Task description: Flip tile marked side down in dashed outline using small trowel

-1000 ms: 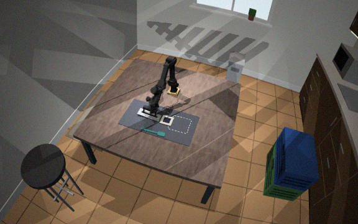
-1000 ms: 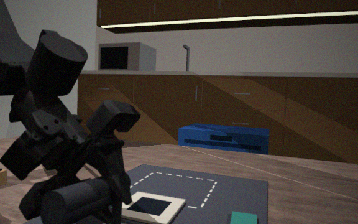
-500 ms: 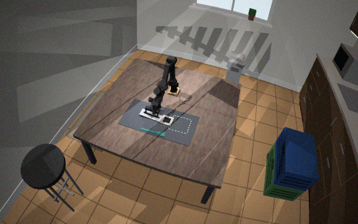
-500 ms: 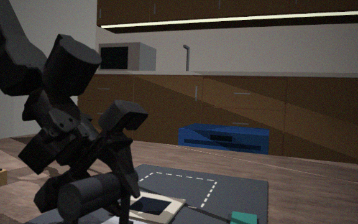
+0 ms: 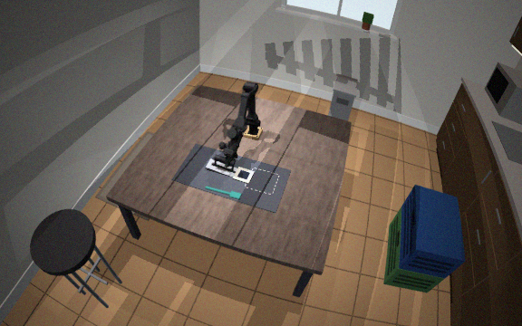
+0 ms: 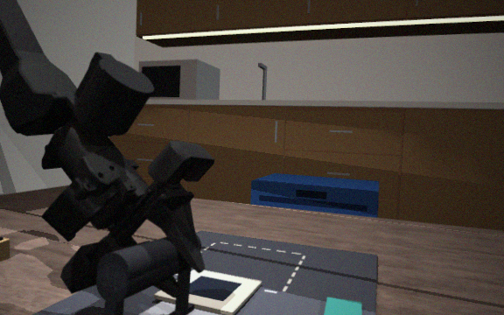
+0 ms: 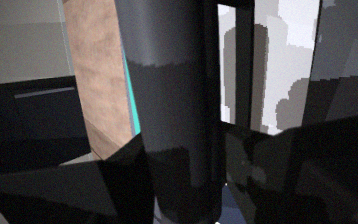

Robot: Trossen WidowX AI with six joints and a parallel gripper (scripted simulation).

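My gripper [image 5: 225, 159] [image 6: 166, 262] [image 7: 178, 127] is shut on the small trowel's dark round handle [image 6: 138, 262] [image 7: 170, 100], low over the left part of the dark mat [image 5: 188, 174] [image 6: 344, 271]. The trowel's light grey blade [image 5: 217, 167] [image 7: 285, 65] lies flat on the mat and points at the tile. The white tile [image 5: 244, 174] [image 6: 213, 289] lies flat with its dark marked square facing up, at the left edge of the dashed outline [image 5: 275, 185] [image 6: 297, 266]. The blade tip meets the tile's near edge; I cannot tell if it is under it.
A teal tool [image 5: 224, 192] [image 6: 343, 306] [image 7: 132, 102] lies on the mat's front edge. The arm's base [image 5: 253, 132] stands behind the mat on the wooden table [image 5: 288, 226] [image 6: 431, 262]. A stool [image 5: 62, 242] and stacked blue and green crates [image 5: 429, 235] stand on the floor.
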